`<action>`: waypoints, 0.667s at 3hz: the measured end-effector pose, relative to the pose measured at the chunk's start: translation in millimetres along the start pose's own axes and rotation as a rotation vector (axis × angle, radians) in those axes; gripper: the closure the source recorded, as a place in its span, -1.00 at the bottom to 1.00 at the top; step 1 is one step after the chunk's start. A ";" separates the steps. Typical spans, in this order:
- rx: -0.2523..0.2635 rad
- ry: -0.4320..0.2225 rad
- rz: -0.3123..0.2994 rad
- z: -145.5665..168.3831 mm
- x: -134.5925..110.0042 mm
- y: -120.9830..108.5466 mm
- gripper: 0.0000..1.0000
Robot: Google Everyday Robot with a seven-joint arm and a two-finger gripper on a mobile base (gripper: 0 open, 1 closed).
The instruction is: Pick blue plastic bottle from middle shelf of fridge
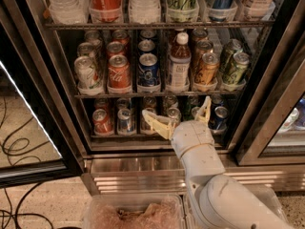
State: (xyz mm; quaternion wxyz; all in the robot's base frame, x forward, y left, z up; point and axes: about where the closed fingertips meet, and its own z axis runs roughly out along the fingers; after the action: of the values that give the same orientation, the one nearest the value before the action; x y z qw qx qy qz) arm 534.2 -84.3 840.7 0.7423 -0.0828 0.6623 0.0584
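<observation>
The blue plastic bottle [179, 62] stands on the middle shelf [157, 93] of the fridge [47, 80]. It has a white cap, dark drink and a pale label, and sits between a blue soda can [148, 70] and an orange can [207, 69]. My gripper [177, 112] is open, its two pale fingers spread wide in front of the bottom shelf's cans. It is below the bottle and holds nothing.
A red cola can [118, 72] and a white-green can [86, 73] stand left on the middle shelf, green cans [235, 67] at the right. Cans and stacked clear plastic cups fill the rack above. The ribbed steel base [143, 171] is below, the open glass door [24, 128] at the left.
</observation>
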 end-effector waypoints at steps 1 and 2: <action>0.000 0.000 0.000 0.0 0.0 0.0 -1.00; 0.000 0.000 0.000 0.0 0.0 0.0 -0.64</action>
State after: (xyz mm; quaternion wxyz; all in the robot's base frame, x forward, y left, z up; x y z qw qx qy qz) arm 534.2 -84.3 840.7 0.7424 -0.0828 0.6623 0.0583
